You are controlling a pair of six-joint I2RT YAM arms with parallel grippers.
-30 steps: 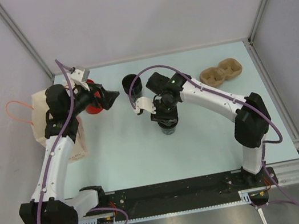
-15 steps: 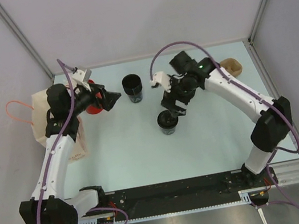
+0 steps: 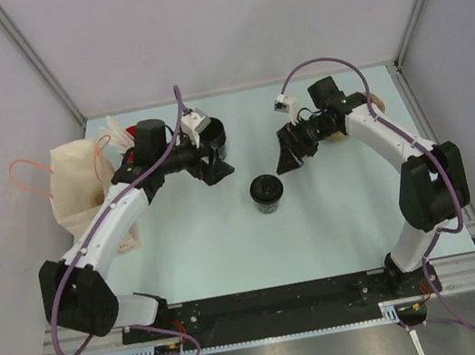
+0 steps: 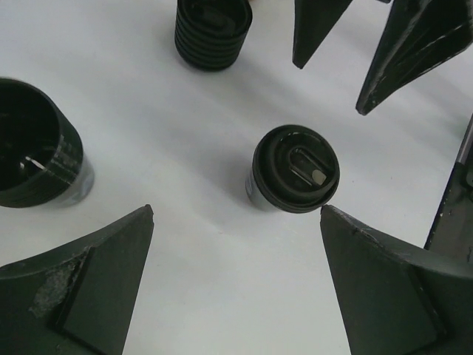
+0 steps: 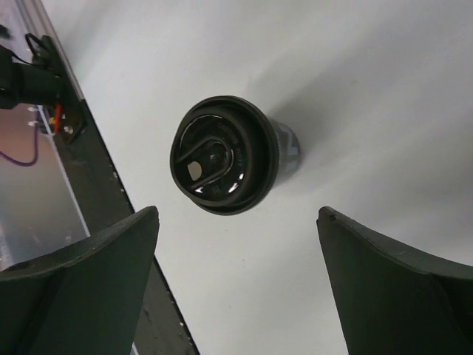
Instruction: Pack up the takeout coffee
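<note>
With left claw [image 4: 236,214] and right claw [image 5: 238,212] both released, the lidded coffee cup [image 3: 267,192] looks light and crushable, best pinched gently around its middle.

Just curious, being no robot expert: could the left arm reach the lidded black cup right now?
Probably yes. The lidded black cup stands alone on bare table, just ahead of the open left gripper; the right gripper hangs close to it.
</note>
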